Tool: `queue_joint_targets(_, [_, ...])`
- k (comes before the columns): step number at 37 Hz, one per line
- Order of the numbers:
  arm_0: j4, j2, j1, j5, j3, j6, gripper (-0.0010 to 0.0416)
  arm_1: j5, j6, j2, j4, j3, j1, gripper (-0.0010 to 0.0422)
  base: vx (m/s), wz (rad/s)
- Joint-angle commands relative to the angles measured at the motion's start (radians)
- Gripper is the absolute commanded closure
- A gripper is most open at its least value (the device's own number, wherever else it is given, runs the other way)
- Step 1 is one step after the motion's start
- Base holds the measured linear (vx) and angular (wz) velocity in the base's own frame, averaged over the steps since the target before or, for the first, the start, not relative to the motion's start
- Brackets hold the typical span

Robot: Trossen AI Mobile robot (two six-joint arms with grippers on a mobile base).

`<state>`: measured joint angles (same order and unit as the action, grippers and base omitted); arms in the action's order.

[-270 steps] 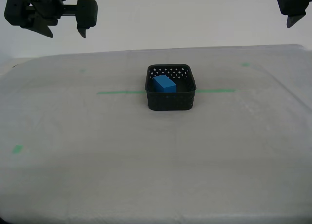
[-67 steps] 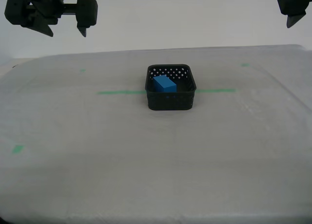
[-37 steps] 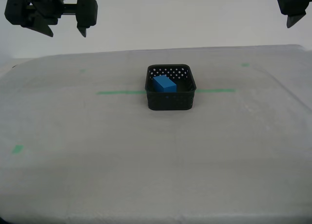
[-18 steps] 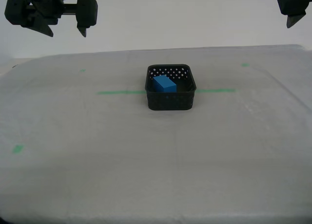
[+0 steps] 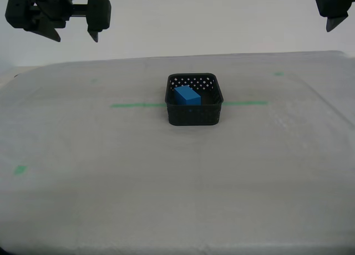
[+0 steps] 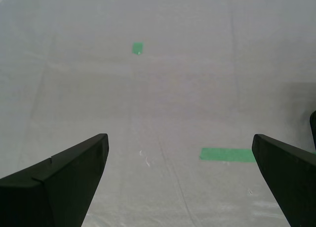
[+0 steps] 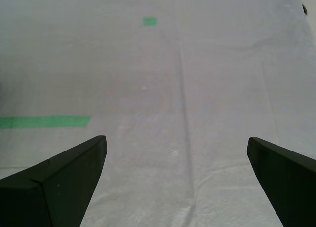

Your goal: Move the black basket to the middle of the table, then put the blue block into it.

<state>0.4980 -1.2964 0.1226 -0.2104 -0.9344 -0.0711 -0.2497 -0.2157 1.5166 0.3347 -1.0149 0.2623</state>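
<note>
The black basket point(image 5: 194, 113) stands at the middle of the table point(image 5: 177, 183), over the long green tape line point(image 5: 137, 105). The blue block point(image 5: 187, 95) lies inside it, toward the side at the exterior view's left. My second gripper point(image 5: 75, 37) hangs open and empty high above the table's far corner at the exterior view's left; its wrist view point(image 6: 178, 140) shows only bare table and tape between the spread fingers. My first gripper point(image 5: 333, 16) is cut off at the exterior view's top right, high up; its wrist view point(image 7: 176, 139) shows it open and empty.
Small green tape bits lie on the table at the near side on the exterior view's left point(image 5: 20, 169), far left point(image 5: 93, 80) and far right point(image 5: 279, 73). A tape end point(image 6: 227, 154) shows in the second wrist view, another tape end point(image 7: 44, 122) in the first.
</note>
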Motion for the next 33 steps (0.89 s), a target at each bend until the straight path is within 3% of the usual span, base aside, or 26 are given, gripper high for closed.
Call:
queue_joint_targets(1, [0.0, 0.0, 0.001, -0.002, 0.0, 0.001, 0.0007, -0.003, 0.001, 0.0, -0.001, 0.0, 0.0, 0.0012, 0.0, 0.0])
queue_joint_targets(33, [-0.001, 0.0, 0.001, -0.002, 0.0, 0.001, 0.0007, -0.003, 0.001, 0.0, -0.001, 0.0, 0.0, 0.0012, 0.0, 0.0])
